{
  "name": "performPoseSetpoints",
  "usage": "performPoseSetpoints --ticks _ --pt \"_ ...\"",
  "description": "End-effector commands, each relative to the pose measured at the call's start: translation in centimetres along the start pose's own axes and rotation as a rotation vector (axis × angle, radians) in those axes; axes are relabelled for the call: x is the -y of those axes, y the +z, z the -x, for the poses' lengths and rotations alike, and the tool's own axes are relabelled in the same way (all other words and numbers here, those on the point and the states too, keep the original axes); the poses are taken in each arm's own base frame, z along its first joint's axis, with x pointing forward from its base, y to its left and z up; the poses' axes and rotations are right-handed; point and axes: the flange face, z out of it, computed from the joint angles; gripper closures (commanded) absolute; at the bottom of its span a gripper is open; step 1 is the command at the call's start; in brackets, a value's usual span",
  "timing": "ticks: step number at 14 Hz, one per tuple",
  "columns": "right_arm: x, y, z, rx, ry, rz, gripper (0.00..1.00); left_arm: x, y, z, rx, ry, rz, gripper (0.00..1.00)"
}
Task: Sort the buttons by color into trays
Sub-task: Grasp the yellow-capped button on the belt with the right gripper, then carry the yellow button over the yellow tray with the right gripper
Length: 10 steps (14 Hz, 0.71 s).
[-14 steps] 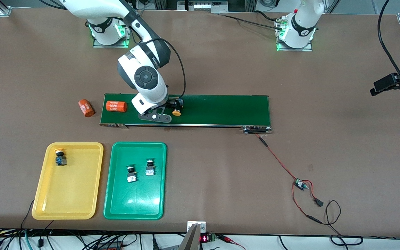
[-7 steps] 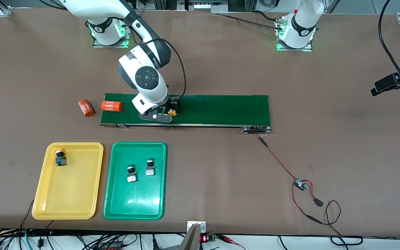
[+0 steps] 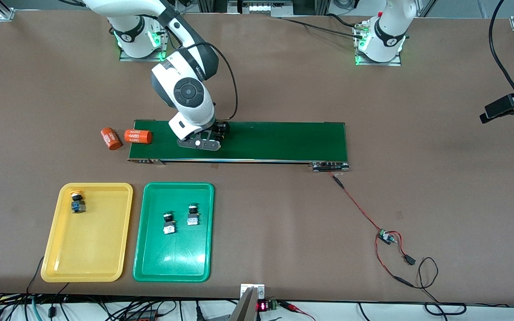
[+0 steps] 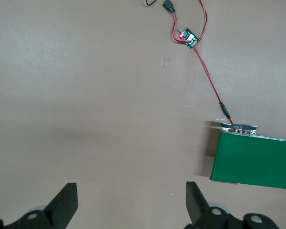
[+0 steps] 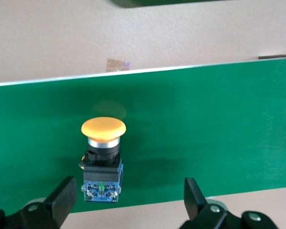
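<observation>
A yellow-orange round-capped push-button with black-and-blue body (image 5: pixel 102 160) sits on the long dark-green conveyor belt (image 3: pixel 279 140). Shallow rectangular plastic trays are yellow (image 3: pixel 92 254) and green (image 3: pixel 176 263); orange cylinders (image 3: pixel 137 136) carry white "4680" print

One yellow-cap button (image 5: pixel 102 160) lies on its side on the belt, another (image 3: pixel 77 201) in yellow tray (image 3: pixel 105 267) corner, two green-cap buttons (image 3: pixel 168 223) (image 3: pixel 192 214) side by side in green tray (image 3: pixel 194 272).
</observation>
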Motion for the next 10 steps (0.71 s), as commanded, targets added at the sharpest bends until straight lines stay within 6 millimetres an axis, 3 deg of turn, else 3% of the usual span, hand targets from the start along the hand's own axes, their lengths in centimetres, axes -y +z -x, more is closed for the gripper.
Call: performPoseSetpoints --ticks 1,3,8,10 --pt "-1.0 1.1 1.4 -0.022 0.01 -0.029 0.0 0.3 -0.4 0.0 -0.002 0.018 -0.008 0.0" --pt "-1.1 1.9 1.4 -0.028 0.011 -0.041 0.0 0.5 -0.4 0.0 -0.003 0.013 -0.008 0.0" --pt "-2.2 1.7 0.3 -0.032 0.036 -0.049 0.0 0.6 -0.3 0.0 -0.001 0.01 -0.008 0.0" --pt "-2.2 1.9 0.1 -0.034 0.038 -0.055 0.06 0.9 -0.3 -0.1 -0.001 0.005 -0.007 0.0"
